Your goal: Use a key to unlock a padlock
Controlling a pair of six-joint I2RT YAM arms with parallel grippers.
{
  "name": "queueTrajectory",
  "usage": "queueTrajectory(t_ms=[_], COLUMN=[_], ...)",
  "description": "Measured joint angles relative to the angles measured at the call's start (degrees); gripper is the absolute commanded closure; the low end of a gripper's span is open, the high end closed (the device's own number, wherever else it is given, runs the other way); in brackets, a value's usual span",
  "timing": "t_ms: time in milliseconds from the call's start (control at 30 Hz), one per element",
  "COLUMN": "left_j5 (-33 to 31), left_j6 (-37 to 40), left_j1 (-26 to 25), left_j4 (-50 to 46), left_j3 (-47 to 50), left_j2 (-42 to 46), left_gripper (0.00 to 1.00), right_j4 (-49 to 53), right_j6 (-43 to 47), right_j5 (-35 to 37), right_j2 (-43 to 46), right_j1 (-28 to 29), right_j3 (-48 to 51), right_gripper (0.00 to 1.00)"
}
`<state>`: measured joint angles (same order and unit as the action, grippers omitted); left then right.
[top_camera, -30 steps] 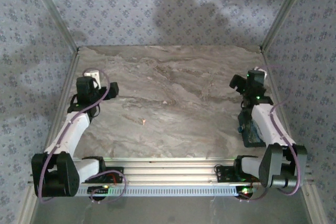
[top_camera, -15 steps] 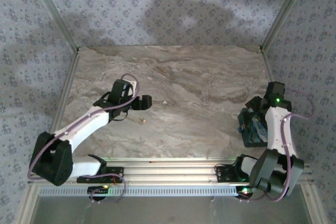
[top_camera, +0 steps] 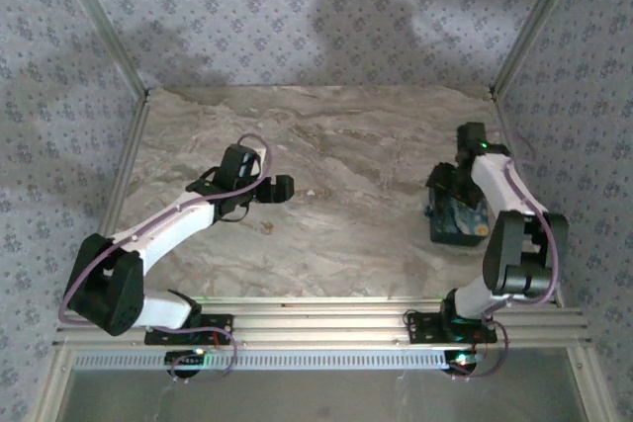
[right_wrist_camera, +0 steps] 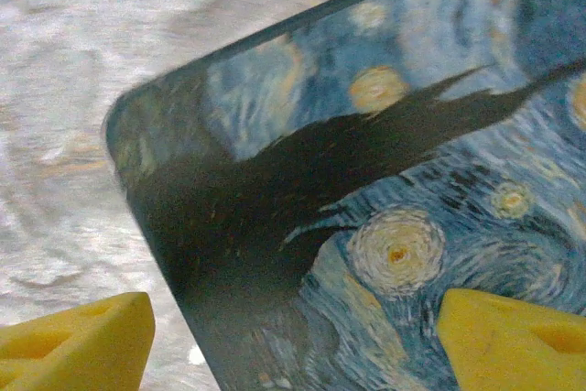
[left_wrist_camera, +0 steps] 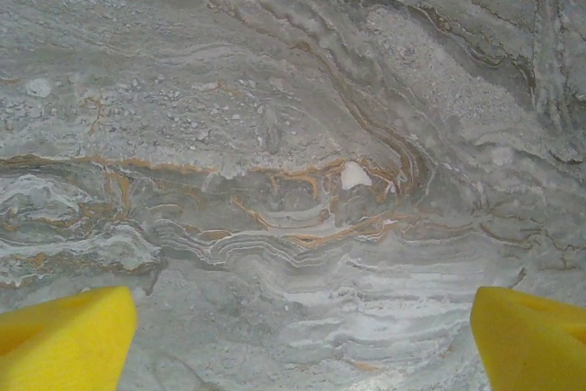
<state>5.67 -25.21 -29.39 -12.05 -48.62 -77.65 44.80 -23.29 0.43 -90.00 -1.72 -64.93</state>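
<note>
The padlock and the key are out of view. My left gripper [top_camera: 280, 189] hangs open over bare marble left of the table's centre. Its yellow fingertips [left_wrist_camera: 64, 336] stand wide apart with nothing between them. My right gripper [top_camera: 440, 180] is open above the far-left corner of a blue box [top_camera: 460, 224] painted with yellow swirls. In the right wrist view one yellow fingertip [right_wrist_camera: 78, 341] is over the table beside that corner. The other is over the lid [right_wrist_camera: 394, 226].
The marble table [top_camera: 346, 135] is walled by patterned panels at the back and on both sides. A small white chip [left_wrist_camera: 354, 175] lies on the marble under the left gripper. A metal rail [top_camera: 316, 318] runs along the near edge.
My right arm has come down to the box's far-left corner. The box now shows a little farther left. My left gripper has shifted slightly right.
</note>
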Motion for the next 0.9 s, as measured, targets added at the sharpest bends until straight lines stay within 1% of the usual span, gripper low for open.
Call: queueTrajectory(t_ms=[267, 467, 567, 633, 733, 833, 900], left_j5=[-1.8, -2.1, -1.8, -1.3, 0.0, 2.3, 4.4], left_j6=[0.0, 0.0, 0.0, 0.0, 0.2, 0.5, 0.8], left_j1=[0.0, 0.0, 0.0, 0.0, 0.0, 0.0, 0.0], left_j4=[-0.2, -0.4, -1.6, -1.8, -1.9, -2.1, -2.4], left_j3=[0.0, 0.0, -1.3, -3.1, -6.9, -11.8, -16.1], left_j2=[0.0, 0.0, -0.3, -1.2, -3.7, -7.4, -10.9], left_gripper=[0.05, 0.05, 0.04, 0.05, 0.07, 0.10, 0.13], right_j4=[-0.8, -0.8, -0.4, 0.3, 2.1, 3.4, 3.7], right_j6=[6.3, 9.5, 10.6, 10.4, 9.1, 6.3, 3.4], right_j5=[-0.5, -0.5, -0.7, -1.7, -2.5, -2.9, -3.5], right_j2=[-10.4, -12.0, -11.9, -11.1, -8.1, -2.1, 3.4], right_j1=[15.6, 26.0, 29.6, 30.6, 30.3, 28.2, 25.4], right_j3=[-11.8, -13.8, -13.8, -13.7, -13.3, -12.5, -11.3], right_gripper=[0.17, 0.18, 0.17, 0.15, 0.14, 0.13, 0.13])
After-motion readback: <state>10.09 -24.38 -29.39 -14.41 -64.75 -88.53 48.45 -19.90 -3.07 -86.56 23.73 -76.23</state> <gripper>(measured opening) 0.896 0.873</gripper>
